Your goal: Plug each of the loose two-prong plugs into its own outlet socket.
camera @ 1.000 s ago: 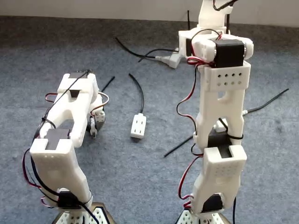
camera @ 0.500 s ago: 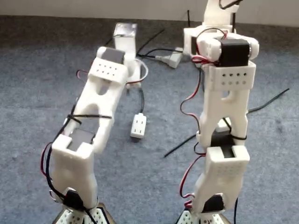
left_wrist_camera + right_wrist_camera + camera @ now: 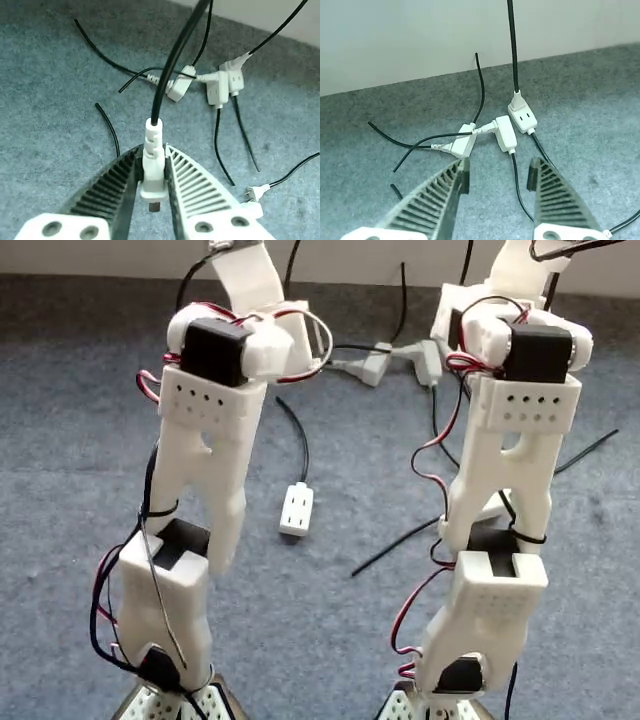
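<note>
Up and out goes the left pincer [image 3: 152,151], clamped on a plug [image 3: 153,174] between its fingers; best keep that squeeze firm and square the prongs to the socket [image 3: 218,92] beyond its tips, right pincer [image 3: 497,182] gaping.

Left arm [image 3: 205,470] and right arm [image 3: 505,480]: white moulded segments joined by black servo blocks [image 3: 215,348], each upper bracket pierced by rows of small holes [image 3: 205,400]. Red, black and white wires [image 3: 428,480] loop along the links. The fingers [image 3: 555,195] are pale, tapering and ribbed on their inner faces.
</note>
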`<move>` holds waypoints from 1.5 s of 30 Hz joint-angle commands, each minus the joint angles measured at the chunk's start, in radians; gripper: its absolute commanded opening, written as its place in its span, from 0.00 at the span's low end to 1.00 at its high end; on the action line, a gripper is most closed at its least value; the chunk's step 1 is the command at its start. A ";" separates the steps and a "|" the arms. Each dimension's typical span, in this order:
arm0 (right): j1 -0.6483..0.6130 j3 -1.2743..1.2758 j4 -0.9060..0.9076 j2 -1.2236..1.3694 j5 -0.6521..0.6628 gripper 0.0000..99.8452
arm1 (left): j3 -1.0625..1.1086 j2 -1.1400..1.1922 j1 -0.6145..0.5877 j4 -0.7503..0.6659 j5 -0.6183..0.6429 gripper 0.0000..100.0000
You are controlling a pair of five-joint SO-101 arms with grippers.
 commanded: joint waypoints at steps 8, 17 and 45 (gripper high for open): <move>-0.113 0.189 -0.068 -0.051 -0.029 0.07 | 0.117 -0.311 -0.085 0.017 0.094 0.01; -0.150 0.199 -0.022 -0.058 -0.029 0.06 | 0.550 -0.716 -0.081 -0.061 0.018 0.01; -0.401 0.246 0.160 -0.062 -0.084 0.01 | 2.103 -1.508 -0.133 -1.502 0.470 0.01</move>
